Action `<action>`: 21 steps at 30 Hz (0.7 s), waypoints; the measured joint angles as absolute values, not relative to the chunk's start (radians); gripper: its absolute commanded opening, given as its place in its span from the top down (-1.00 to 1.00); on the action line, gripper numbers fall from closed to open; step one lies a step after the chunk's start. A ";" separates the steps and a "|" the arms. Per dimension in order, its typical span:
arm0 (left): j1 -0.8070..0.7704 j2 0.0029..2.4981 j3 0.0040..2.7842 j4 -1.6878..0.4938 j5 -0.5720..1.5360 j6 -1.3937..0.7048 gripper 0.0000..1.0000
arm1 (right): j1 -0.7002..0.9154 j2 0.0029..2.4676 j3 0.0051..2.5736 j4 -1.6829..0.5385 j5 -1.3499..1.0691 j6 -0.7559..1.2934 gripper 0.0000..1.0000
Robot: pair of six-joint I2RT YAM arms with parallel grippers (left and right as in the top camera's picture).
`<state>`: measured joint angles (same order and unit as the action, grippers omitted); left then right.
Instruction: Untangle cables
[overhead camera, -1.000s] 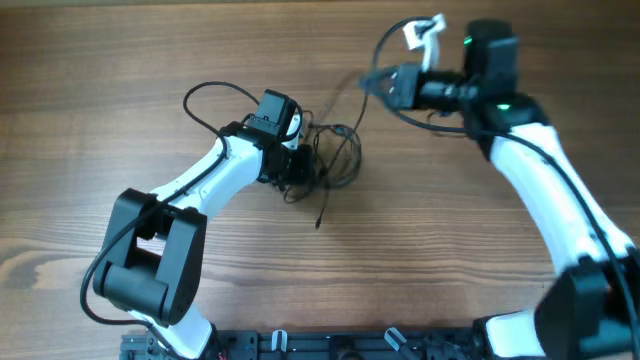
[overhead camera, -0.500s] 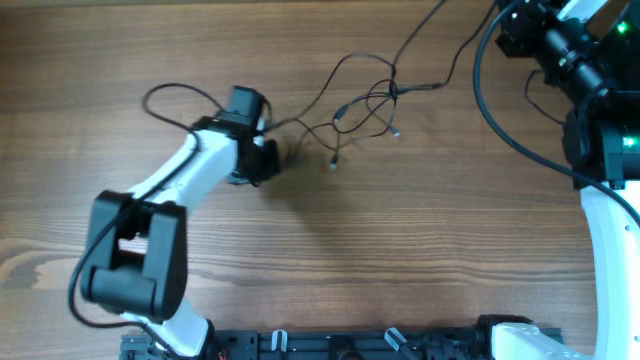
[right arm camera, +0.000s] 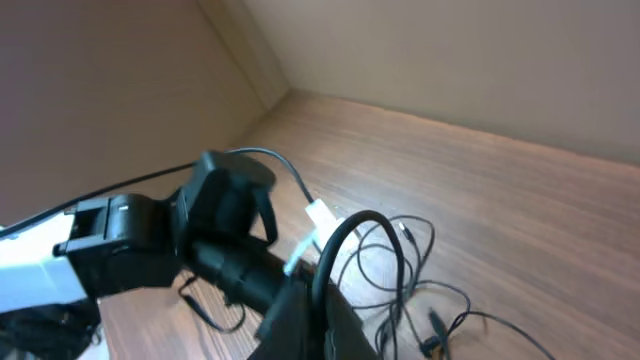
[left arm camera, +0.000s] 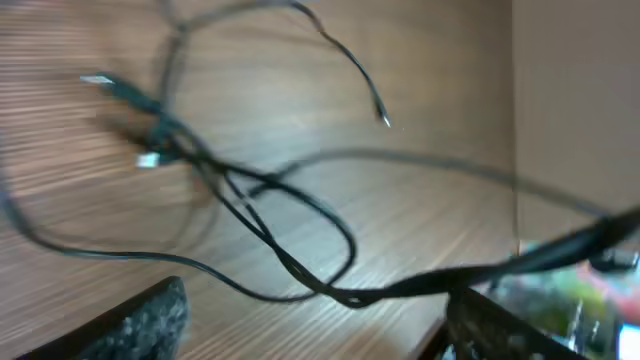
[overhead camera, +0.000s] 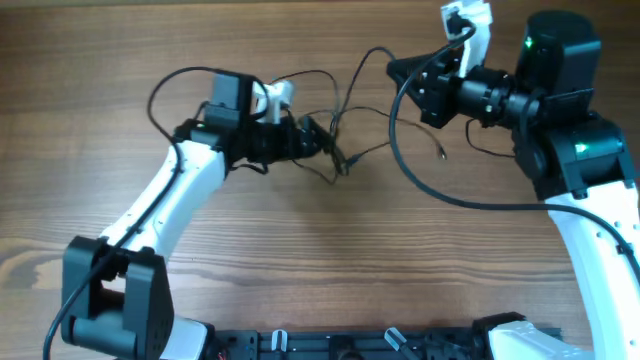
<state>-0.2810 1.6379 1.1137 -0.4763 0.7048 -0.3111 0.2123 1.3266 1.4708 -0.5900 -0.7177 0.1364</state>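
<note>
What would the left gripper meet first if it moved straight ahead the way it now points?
Most likely the cables: the left gripper points slantwise down toward the table, and its wrist view shows strands crossing ahead of its open fingers. Depth is blurry, but nothing looks nearer.

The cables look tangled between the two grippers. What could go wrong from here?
The cables cross in a knot beside the left gripper; pulling the arms apart could tighten it.
The right arm's thick cable loops down close to the thin strands and a loose plug, so it may snag them.
In the left wrist view the fingers stand apart with one strand crossing between them; it may slip out.
</note>
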 measured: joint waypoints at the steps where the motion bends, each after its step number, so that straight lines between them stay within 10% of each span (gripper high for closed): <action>1: -0.301 1.638 1.114 -0.474 0.706 -0.307 -0.52 | 0.214 1.327 1.471 -0.590 -0.718 0.136 0.91; 9: -0.378 1.637 1.114 -0.342 0.679 -0.302 -0.29 | 0.213 1.327 1.471 -0.606 -0.716 0.137 0.92; 11: -0.347 1.636 1.114 -0.337 0.683 -0.317 0.53 | 0.213 1.327 1.471 -0.627 -0.709 0.137 0.91; 13: -0.303 1.628 1.114 -0.332 0.703 -0.337 0.92 | 0.213 1.327 1.471 -0.630 -0.705 0.137 0.91; 21: -0.157 1.605 1.114 -0.415 0.809 -0.346 0.71 | 0.220 1.336 1.470 -0.765 -0.343 0.276 0.91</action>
